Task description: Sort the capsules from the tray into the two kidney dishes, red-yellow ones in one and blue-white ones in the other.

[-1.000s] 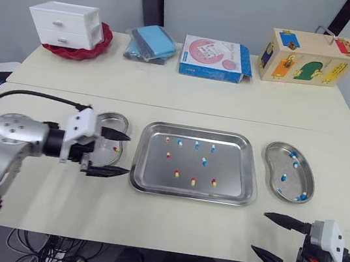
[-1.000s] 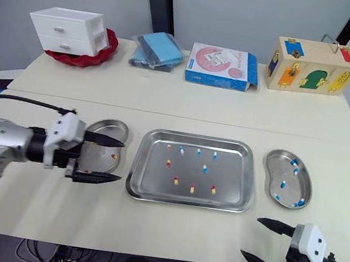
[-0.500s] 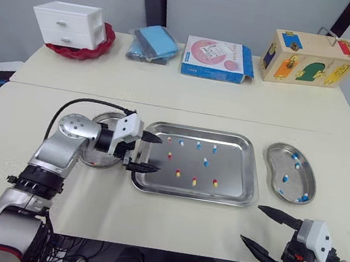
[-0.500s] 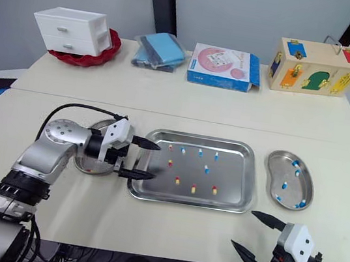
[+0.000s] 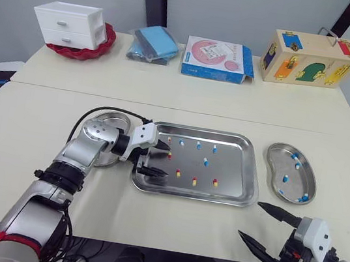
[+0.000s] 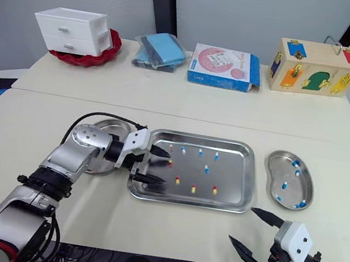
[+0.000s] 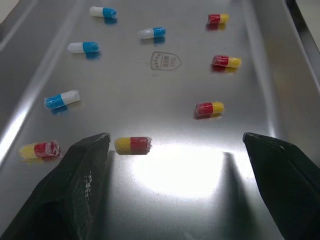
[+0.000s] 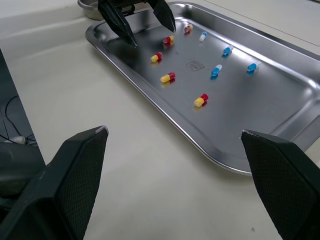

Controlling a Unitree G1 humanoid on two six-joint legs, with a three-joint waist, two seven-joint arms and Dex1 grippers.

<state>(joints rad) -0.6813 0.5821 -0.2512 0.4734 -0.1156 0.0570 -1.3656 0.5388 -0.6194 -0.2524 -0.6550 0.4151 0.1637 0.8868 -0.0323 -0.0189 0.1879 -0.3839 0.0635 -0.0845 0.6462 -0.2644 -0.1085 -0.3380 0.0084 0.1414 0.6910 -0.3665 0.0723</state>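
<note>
Hovering low inside the tray [image 5: 195, 129], the left gripper [image 5: 162, 161] stands wide open and holds nothing. The step in hand looks like the pick of a red-yellow capsule. The nearest red-yellow capsule [image 7: 132, 144] lies just inside one fingertip, and another red-yellow capsule [image 7: 209, 108] lies a little ahead, between the two fingers. The blue-white capsules [image 7: 62, 99] lie farther ahead of the fingers.

Behind the gripper's wrist, partly hidden by the arm, sits the left kidney dish [image 5: 112, 120]. It is probably meant for the red-yellow ones, since the right kidney dish [image 5: 276, 160], beyond the tray ahead of the fingers, carries blue-white ones.

Next, I judge, the gripper must centre over one capsule, sink to the tray floor and close without knocking its neighbours. The right gripper [image 5: 251, 219], likewise open and empty, hangs close by the tray.
</note>
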